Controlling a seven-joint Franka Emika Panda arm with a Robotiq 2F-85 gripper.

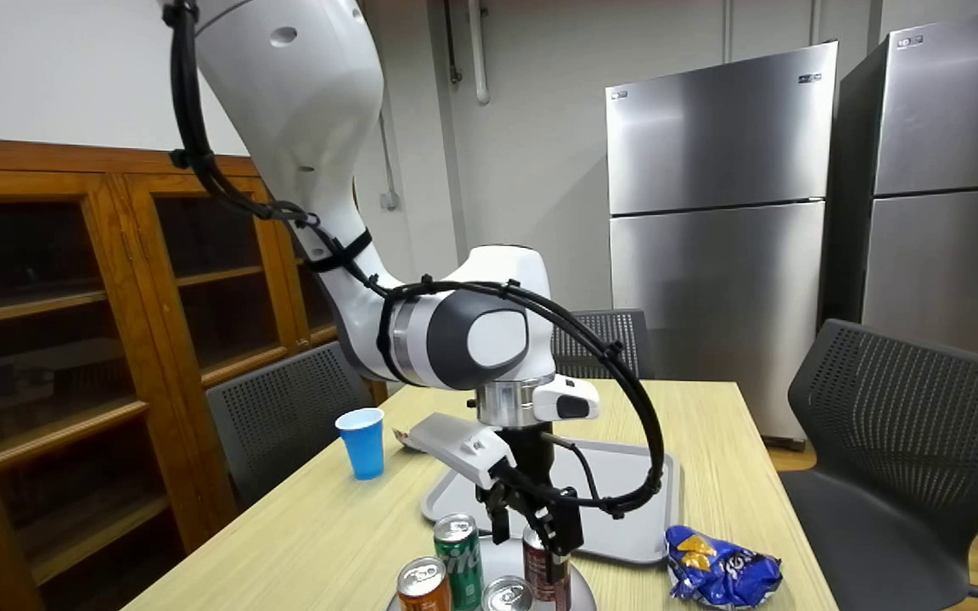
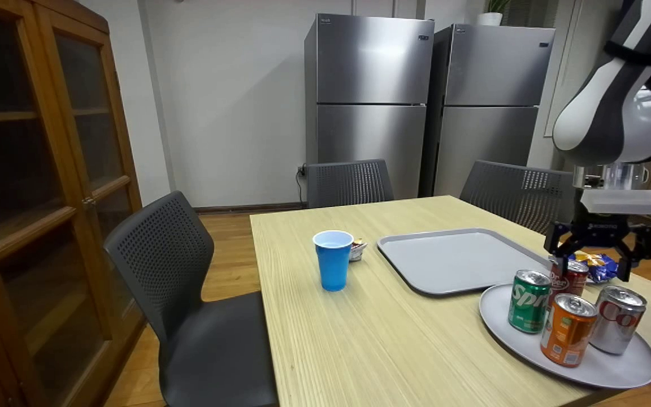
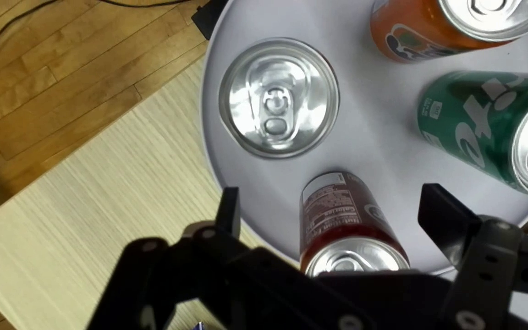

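In the wrist view my gripper (image 3: 330,204) stands spread wide, nothing in its grip, and the dark red can (image 3: 339,211) shows in line with its gap, long axis upright; I can't judge whether its top reaches between the tips. Left to right there: a silver can (image 3: 278,97), that dark red can, an orange can (image 3: 408,25), a green can (image 3: 470,119), all 4 upright on a gray plate (image 3: 374,119). In an exterior view, left to right, I see a wooden cabinet (image 1: 115,225), the pale table (image 1: 285,543), a blue cup (image 1: 363,445), a gray tray (image 1: 629,535), 2 steel refrigerators (image 1: 718,280).
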